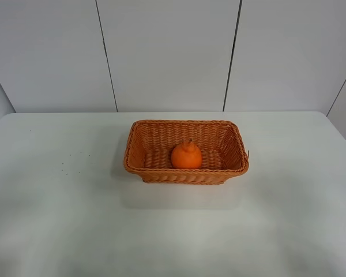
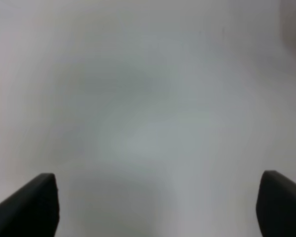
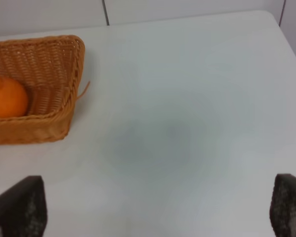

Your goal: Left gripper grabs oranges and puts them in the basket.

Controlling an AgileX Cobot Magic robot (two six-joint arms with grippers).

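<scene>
The orange (image 1: pixel 186 155) sits upright inside the woven wicker basket (image 1: pixel 139 137), near its front wall, in the middle of the white table. It also shows in the right wrist view (image 3: pixel 6 97), inside the basket (image 3: pixel 59 74). No arm shows in the exterior high view. My left gripper (image 2: pixel 155 202) is open and empty over bare table, its black fingertips (image 2: pixel 32 205) wide apart. My right gripper (image 3: pixel 158 207) is open and empty, apart from the basket.
The white table (image 1: pixel 57 219) has its back edge against a pale panelled wall (image 1: pixel 167 52). A few small dark specks (image 1: pixel 69 164) lie on the table left of the basket. A loose wicker strand (image 3: pixel 84 90) sticks out of the basket's corner.
</scene>
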